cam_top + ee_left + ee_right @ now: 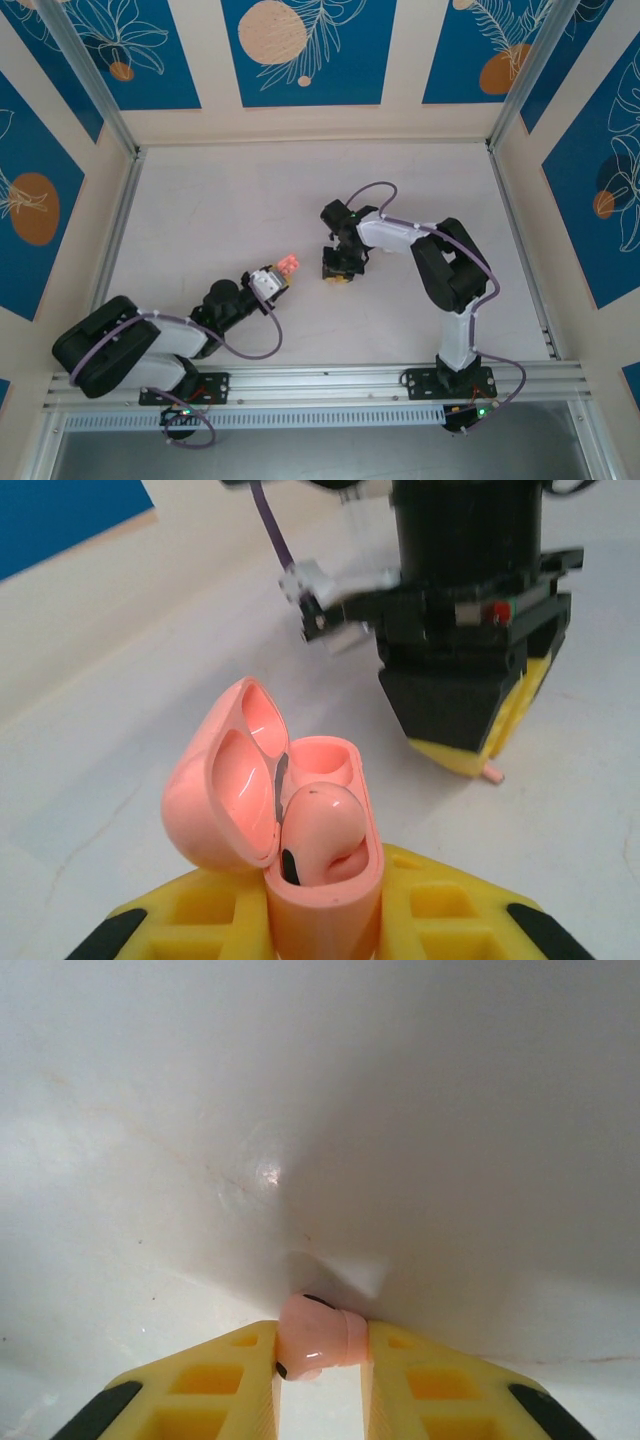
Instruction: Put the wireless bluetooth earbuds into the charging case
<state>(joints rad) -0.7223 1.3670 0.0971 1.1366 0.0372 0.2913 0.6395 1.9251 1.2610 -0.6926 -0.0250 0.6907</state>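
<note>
While the open case (240, 790) is clamped between the shut fingers of the left gripper (275, 277), one earbud (325, 825) already seated, the second earbud (318, 1340) is pinched between the narrowed fingers of the right gripper (336, 270) at the table (320, 1110). Next, it must be lifted and lowered into the empty socket (325, 760).

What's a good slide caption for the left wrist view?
Left gripper holds the open case, one earbud seated; right gripper ahead pinches the other earbud.

From here I count two earbuds (320, 825) (315, 1338), one charging case (235, 790) and one desk (220, 200) — plus two arms (150, 340) (450, 270), each with one end effector: left end effector (280, 272), right end effector (320, 1365).
</note>
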